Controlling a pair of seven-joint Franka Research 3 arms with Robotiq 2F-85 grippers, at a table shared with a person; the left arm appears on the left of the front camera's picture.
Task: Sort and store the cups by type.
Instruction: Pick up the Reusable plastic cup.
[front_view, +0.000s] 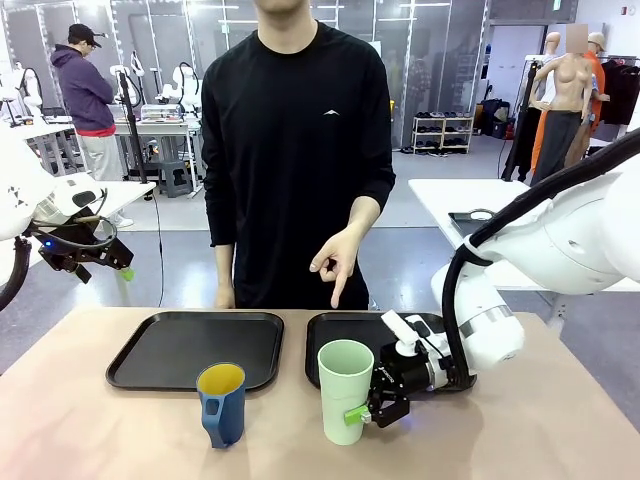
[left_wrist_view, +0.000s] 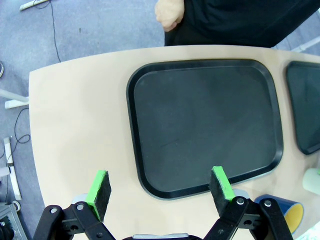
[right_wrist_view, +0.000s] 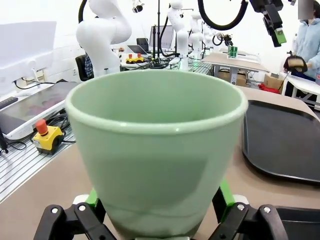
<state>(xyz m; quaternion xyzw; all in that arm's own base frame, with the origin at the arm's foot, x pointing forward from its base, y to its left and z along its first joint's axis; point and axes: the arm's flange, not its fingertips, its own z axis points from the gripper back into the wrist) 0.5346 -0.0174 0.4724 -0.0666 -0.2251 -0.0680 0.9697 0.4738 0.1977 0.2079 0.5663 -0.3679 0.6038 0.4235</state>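
Right now your right end effector (front_view: 362, 412) is low over the counter (front_view: 520, 430), lying roughly level, its fingers spread wide on either side of the lower wall of the mint-green tumbler (front_view: 345, 390). It is released rather than clenched. In the right wrist view the green pads flank the cup closely, but you cannot tell whether they touch it. The tumbler stands upright on the counter, just in front of the near left corner of the right tray (front_view: 350, 328), with its mouth open upward. Beside it, toward the robot's left and apart from it, the dark blue mug (front_view: 221, 403) stands upright on the counter, its yellow inside showing. It stands off the left tray (front_view: 190, 350), just in front of that tray's near right corner, with its handle turned toward the robot's side. Your left end effector (left_wrist_view: 160, 189) hangs high above the counter's left end, also released, with the pads wide apart and nothing between them. Its wrist camera looks down on the left tray. Across the counter, the person (front_view: 295, 150) holds one hand (front_view: 338, 262) above the right tray with the index finger pointing down.
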